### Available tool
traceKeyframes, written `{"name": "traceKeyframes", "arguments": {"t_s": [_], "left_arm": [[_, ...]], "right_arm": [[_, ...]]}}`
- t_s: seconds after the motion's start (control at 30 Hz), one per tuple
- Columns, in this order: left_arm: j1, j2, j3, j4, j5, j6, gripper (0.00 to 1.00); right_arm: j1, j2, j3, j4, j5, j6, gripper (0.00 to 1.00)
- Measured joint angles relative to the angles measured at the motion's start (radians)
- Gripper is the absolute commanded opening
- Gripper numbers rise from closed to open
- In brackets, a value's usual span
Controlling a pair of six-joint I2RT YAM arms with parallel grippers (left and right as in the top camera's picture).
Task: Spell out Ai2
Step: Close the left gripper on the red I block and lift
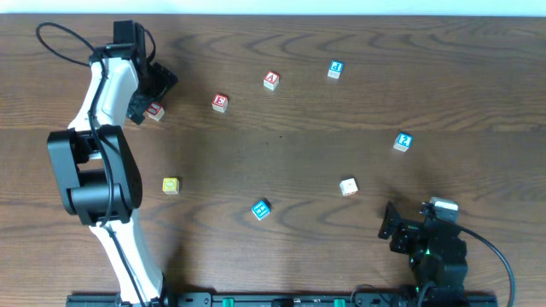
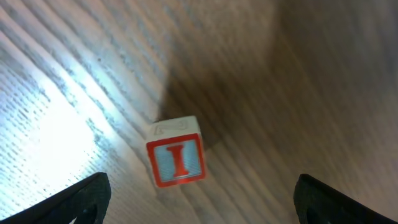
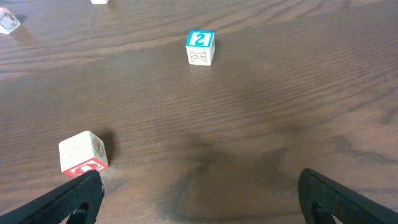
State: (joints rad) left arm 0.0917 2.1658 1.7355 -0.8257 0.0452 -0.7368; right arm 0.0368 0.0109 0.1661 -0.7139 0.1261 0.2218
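A red-framed block with a red letter I (image 2: 177, 160) lies on the wood table, just ahead of my open left gripper (image 2: 202, 210), between the lines of its fingers and untouched. In the overhead view this block (image 1: 154, 111) is at the far left under the left gripper (image 1: 151, 96). A red A block (image 1: 271, 81) lies at the back middle. A blue 2 block (image 1: 403, 141) lies at the right and also shows in the right wrist view (image 3: 199, 47). My right gripper (image 1: 391, 228) is open and empty at the front right (image 3: 199, 208).
Other blocks lie scattered: a red E block (image 1: 220, 103), a blue block (image 1: 335, 70) at the back, a yellow block (image 1: 171, 185), a blue H block (image 1: 261, 209), and a white-and-red block (image 1: 348, 187), which sits by the right gripper's left finger (image 3: 83, 154).
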Motion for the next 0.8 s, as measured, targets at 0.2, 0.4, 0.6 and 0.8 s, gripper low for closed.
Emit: {"name": "traceKeyframes", "arguments": {"t_s": [0.2,0.4,0.6,0.8], "left_arm": [[0.000,0.000,-0.031,0.035,0.000,0.000,0.95],[0.000,0.002,-0.082,0.094,0.000,0.000,0.95],[0.000,0.005,-0.106,0.135,-0.001,0.000,0.96],[0.005,0.005,-0.120,0.140,-0.007,-0.007,0.87]], "right_arm": [[0.000,0.000,0.000,0.000,0.000,0.000,0.99],[0.000,0.000,0.000,0.000,0.000,0.000,0.99],[0.000,0.000,0.000,0.000,0.000,0.000,0.99],[0.000,0.000,0.000,0.000,0.000,0.000,0.99]]}}
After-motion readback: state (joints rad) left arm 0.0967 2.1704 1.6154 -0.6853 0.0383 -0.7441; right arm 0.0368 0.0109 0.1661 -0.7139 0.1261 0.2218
